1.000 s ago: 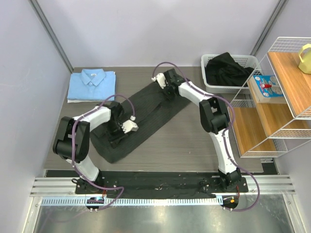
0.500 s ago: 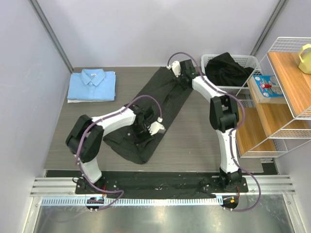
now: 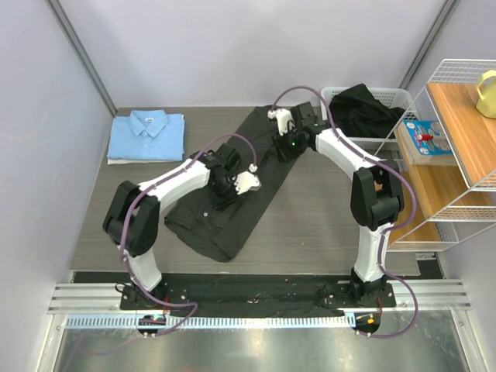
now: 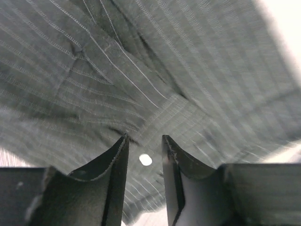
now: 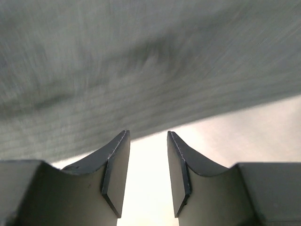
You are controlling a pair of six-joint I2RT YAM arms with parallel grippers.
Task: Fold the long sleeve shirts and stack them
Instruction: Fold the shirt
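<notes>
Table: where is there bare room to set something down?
Widest bare patch: near-right table, between the pinstriped shirt and the right arm. A smaller strip lies between the light blue shirt and the pinstriped one. Crowded: the middle, where that arm and the left arm hang over the shirt.

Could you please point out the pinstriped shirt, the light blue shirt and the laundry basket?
pinstriped shirt [image 3: 218, 231], top view, near end.
light blue shirt [image 3: 147, 138], top view, folded front.
laundry basket [image 3: 390, 91], top view, far rim.
</notes>
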